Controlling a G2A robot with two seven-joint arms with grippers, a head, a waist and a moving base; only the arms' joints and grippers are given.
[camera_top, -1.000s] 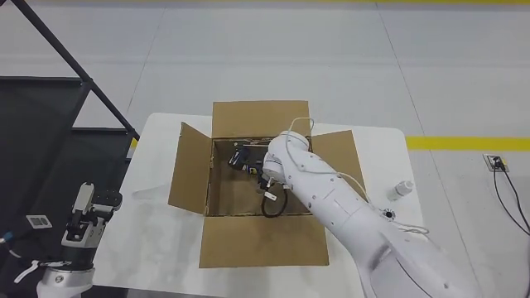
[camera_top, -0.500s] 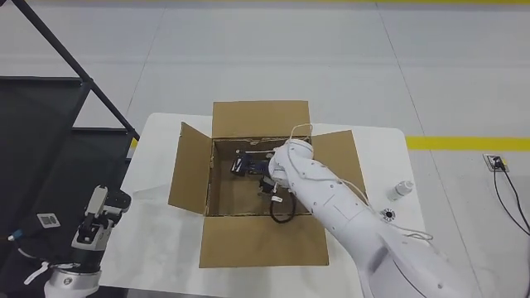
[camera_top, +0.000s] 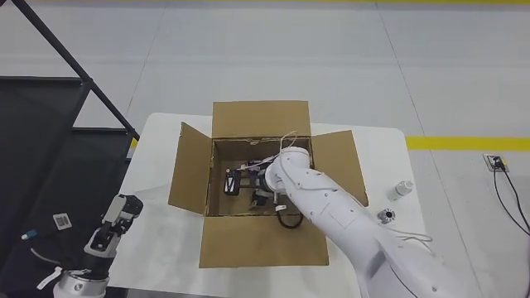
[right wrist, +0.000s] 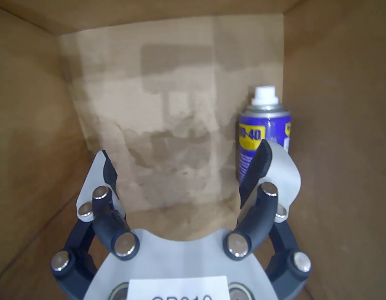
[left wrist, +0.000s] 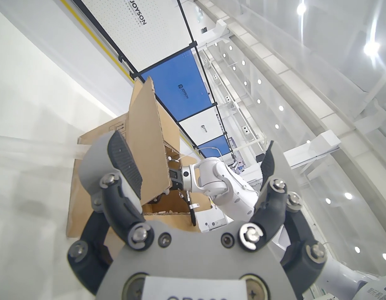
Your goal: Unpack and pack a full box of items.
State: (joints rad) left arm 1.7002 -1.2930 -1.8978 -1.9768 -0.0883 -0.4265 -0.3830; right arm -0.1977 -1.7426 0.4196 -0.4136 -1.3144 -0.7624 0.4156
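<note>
At the near left edge of the white surface [camera_top: 166, 240], the left gripper [camera_top: 124, 209] hangs with its fingers [left wrist: 124, 160] spread wide and nothing between them, tilted up and facing the side of the cardboard box [camera_top: 261, 244]. The box stands in the middle of the surface with all four flaps folded outward; from the left wrist view one flap [left wrist: 146, 145] rises in front of the right arm where it enters the box. The right arm bends over the near flap and down into the box, where the right gripper [camera_top: 236, 182] sits low near the left wall, pointing mostly down at the floor, tilted. Its fingers [right wrist: 258, 163] are also spread and hold nothing. A blue-and-yellow spray can [right wrist: 263, 126] with a white nozzle lies on its side on the stained box floor, in a corner against a side wall [right wrist: 337, 126]. It is just beyond one finger and outside the gap between the two; whether finger and can touch cannot be told. To the right of the box, well apart from it, a small white bottle [camera_top: 403, 189] stands on the surface with a small round object [camera_top: 387, 213] lying just beside it.
</note>
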